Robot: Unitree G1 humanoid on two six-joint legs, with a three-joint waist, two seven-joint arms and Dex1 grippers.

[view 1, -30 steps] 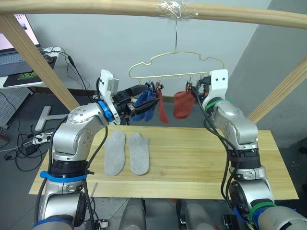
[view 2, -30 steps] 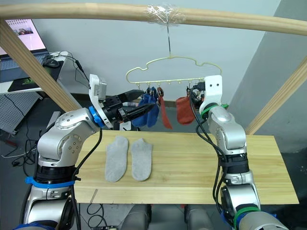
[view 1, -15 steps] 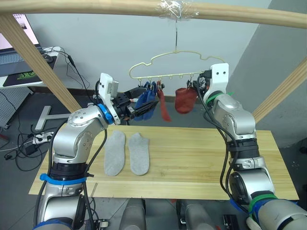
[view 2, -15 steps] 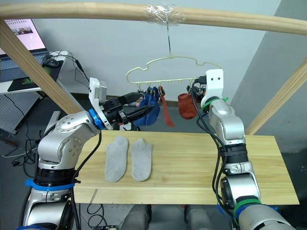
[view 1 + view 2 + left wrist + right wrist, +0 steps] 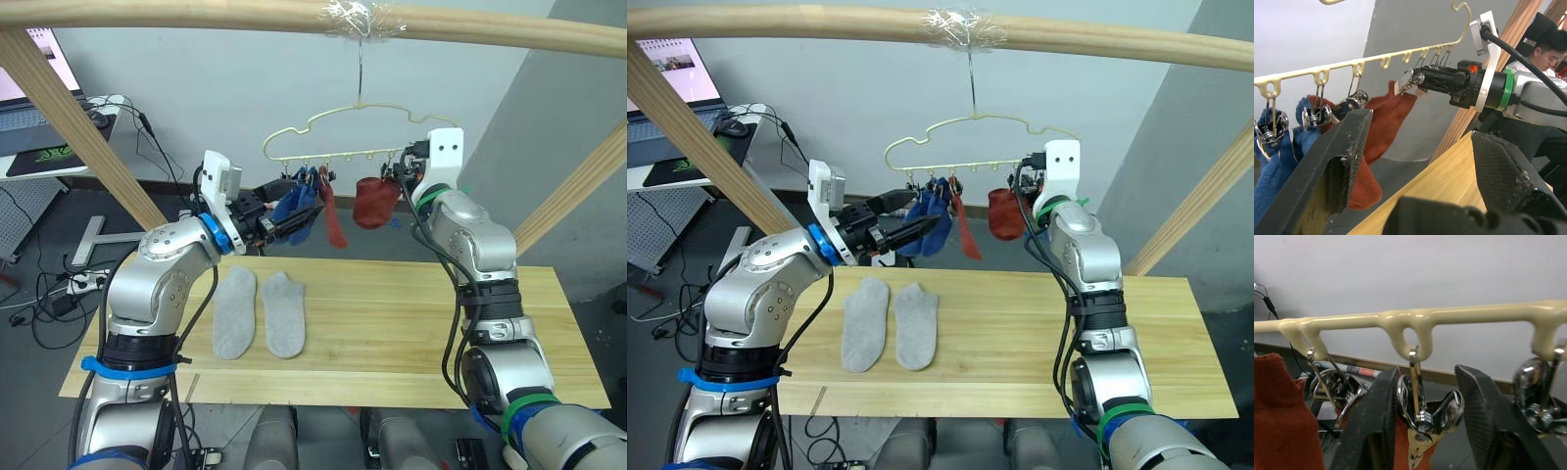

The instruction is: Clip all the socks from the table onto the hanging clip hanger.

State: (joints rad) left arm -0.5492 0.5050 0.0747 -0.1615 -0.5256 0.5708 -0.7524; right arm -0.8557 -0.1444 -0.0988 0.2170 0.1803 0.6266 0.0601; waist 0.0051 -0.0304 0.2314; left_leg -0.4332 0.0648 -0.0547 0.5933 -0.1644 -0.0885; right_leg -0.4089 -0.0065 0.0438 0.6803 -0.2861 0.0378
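Both arms wear silver-grey metallic shells, black cables looping along them. The left arm [image 5: 162, 284] carries blue bands; the right arm [image 5: 480, 255], green bands and a white wrist block.

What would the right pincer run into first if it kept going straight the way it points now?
Most likely the small metal clip hanging from the pale yellow wire clip hanger: it sits right between the open right pincer's black fingers. The rust-red knit sock hangs just beside it.

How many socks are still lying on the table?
2. Both are light grey, flat and side by side on the table: one grey sock toward the robot's left, the other just beside it. The blue and rust-red socks hang at the clip hanger.
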